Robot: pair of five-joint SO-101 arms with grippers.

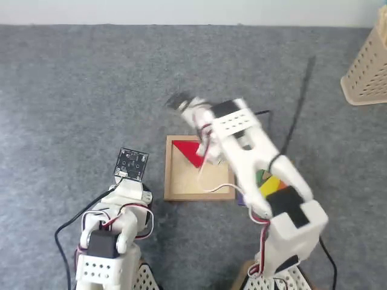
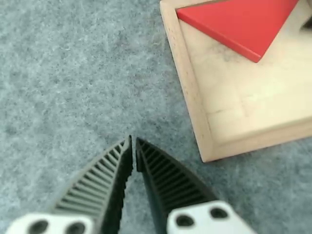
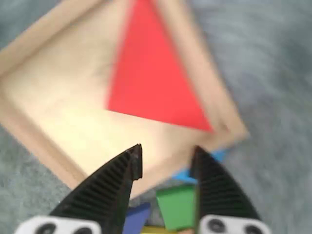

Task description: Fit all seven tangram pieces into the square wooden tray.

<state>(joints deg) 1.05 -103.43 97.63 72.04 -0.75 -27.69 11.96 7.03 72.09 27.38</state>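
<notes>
Left of the wooden tray, the left arm stands on the grey carpet. It carries a small circuit board at its wrist, whose marks are too small for us to read. We see the left gripper just outside the tray's near-left corner, above carpet, its jaws drawn almost together on nothing.

The tray has a raised rim. Inside, the red triangle lies flat with one corner tucked toward the far-left corner, and pale wood floor shows on its near side.

The right arm extends over the tray's right side. The right gripper hangs above the tray's rim, jaws apart with nothing between them.

Just right of the tray, partly under that arm, lie a green piece, a blue piece and a yellow piece. A black cable runs beyond the tray to its right. Well off to the right stands a beige perforated basket. A pale wall edges the carpet behind.
</notes>
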